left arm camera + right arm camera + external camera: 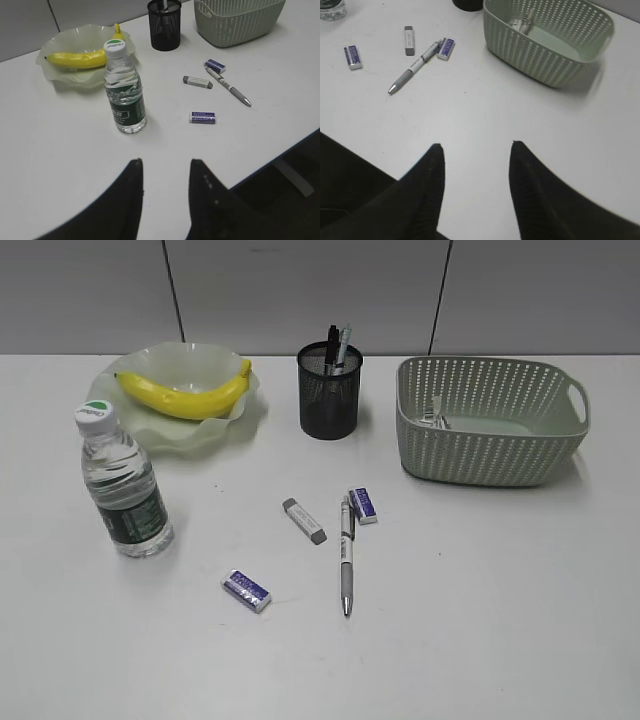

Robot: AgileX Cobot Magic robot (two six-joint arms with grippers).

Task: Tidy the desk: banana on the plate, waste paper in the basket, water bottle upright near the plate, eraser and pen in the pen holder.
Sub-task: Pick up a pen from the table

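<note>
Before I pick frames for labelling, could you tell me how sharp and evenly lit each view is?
Exterior view: even, soft light, faint shadows, the water bottle and pen crisp. Left wrist view: the desk is sharp, but the left gripper is a dark, soft-edged silhouette. Right wrist view: the basket looks slightly smeared, and the right gripper is likewise dark and blurred.

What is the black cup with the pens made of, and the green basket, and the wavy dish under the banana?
The black cup looks like thin metal wire mesh, matte: you can see through its fine grid. The green basket seems to be matte plastic, moulded with rows of small holes and rounded corners. The wavy dish is pale green and lets light through, so glass or clear plastic; the pictures cannot settle which.
</note>
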